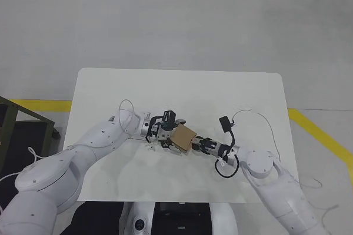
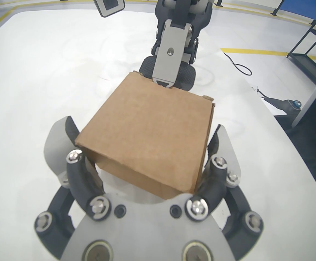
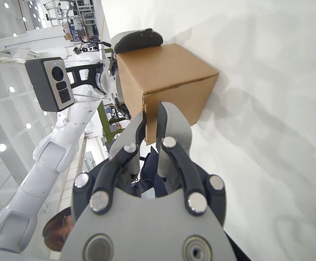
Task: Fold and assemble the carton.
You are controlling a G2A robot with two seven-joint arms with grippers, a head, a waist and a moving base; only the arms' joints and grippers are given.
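1. The carton (image 2: pixel 149 126) was already folded into a box and sat on the table (image 1: pixel 135 88), caught between both sets of fingers.
2. The left gripper (image 2: pixel 143 130) had its fingers (image 2: pixel 57 139) spread wide and was grasping the carton by its two opposite sides.
3. The right gripper (image 3: pixel 152 122) was at the far end from the left fingers. Its fingers (image 3: pixel 174 120) were nearly closed, pinching one thin wall edge of the carton.

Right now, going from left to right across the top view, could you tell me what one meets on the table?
left gripper → carton → right gripper
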